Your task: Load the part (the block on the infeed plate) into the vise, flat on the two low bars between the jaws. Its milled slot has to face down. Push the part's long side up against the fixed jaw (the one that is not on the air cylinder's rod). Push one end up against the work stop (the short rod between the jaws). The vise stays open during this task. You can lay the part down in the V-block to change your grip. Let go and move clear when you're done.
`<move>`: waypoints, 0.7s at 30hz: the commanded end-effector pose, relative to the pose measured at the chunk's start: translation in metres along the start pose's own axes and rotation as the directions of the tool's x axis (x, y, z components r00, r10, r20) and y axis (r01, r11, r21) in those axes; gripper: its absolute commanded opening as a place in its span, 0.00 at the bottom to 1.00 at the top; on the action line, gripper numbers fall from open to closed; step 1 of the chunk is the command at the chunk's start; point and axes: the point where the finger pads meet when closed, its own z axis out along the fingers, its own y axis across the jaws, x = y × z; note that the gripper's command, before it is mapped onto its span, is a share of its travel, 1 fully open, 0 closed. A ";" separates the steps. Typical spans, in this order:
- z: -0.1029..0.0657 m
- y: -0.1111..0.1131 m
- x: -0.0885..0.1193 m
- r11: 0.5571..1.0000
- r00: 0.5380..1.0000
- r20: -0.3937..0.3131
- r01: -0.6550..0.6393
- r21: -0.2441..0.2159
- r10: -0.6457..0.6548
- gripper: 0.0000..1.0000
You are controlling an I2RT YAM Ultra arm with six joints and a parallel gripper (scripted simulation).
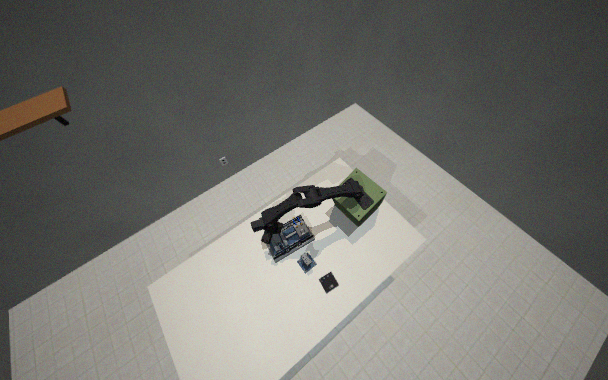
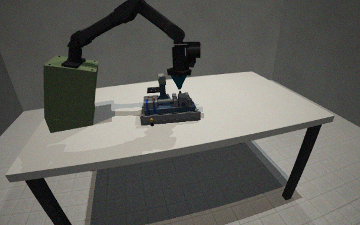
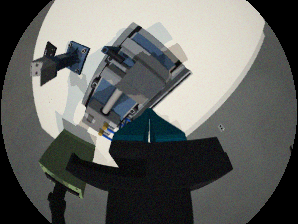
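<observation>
My gripper (image 2: 179, 88) (image 3: 149, 112) is shut and empty, teal fingers pointing down above the vise (image 1: 291, 236) (image 2: 170, 111) (image 3: 105, 91). In the exterior view, the fixed jaw (image 2: 185, 100) is at the vise's right end and the moving jaw (image 2: 174, 100) is on the cylinder's rod. A grey block-like shape (image 3: 145, 76) shows in the jaw area of the wrist view; I cannot tell the part from the jaws, and its slot and contacts are not visible. The dark infeed plate (image 1: 329, 282) (image 2: 153, 89) shows no clear block. The V-block (image 1: 306, 259) (image 2: 161, 79) (image 3: 44, 70) stands on a blue post.
The green arm pedestal (image 1: 359, 195) (image 2: 69, 95) (image 3: 65, 157) stands at the table's end. Blue hoses (image 2: 154, 106) and brass fittings (image 3: 103, 131) are at the vise's cylinder end. The V-block's tall post stands between the vise and the infeed plate.
</observation>
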 end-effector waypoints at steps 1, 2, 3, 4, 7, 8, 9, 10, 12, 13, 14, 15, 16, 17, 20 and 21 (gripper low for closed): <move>-0.013 -0.012 -0.001 0.978 0.978 0.011 -0.206 -0.003 0.206 0.00; -0.013 -0.012 -0.001 0.978 0.978 0.011 -0.206 -0.003 0.206 0.00; -0.013 -0.012 -0.001 0.978 0.978 0.011 -0.206 -0.003 0.206 0.00; -0.013 -0.013 -0.001 0.972 0.972 0.011 -0.234 -0.003 0.234 0.00; -0.013 -0.017 0.000 0.926 0.926 0.011 -0.378 -0.004 0.378 0.00; -0.013 -0.018 0.000 0.922 0.922 0.011 -0.387 -0.005 0.387 0.00; -0.014 -0.019 0.001 0.899 0.899 0.011 -0.438 -0.005 0.438 0.00; -0.014 -0.020 0.001 0.892 0.892 0.011 -0.452 -0.005 0.452 0.00; -0.014 -0.022 0.002 0.861 0.861 0.010 -0.509 -0.006 0.509 0.00; -0.014 -0.023 0.002 0.833 0.833 0.010 -0.554 -0.006 0.554 0.00; -0.014 -0.023 0.002 0.831 0.831 0.010 -0.556 -0.006 0.556 0.00; -0.014 -0.025 0.003 0.804 0.804 0.010 -0.595 -0.007 0.595 0.00; -0.014 -0.026 0.003 0.780 0.780 0.010 -0.625 -0.007 0.625 0.00; -0.014 -0.027 0.003 0.761 0.761 0.009 -0.648 -0.007 0.648 0.00; -0.014 -0.027 0.004 0.747 0.747 0.009 -0.665 -0.008 0.665 0.00; -0.014 -0.027 0.003 0.738 0.738 0.009 -0.675 -0.007 0.675 0.00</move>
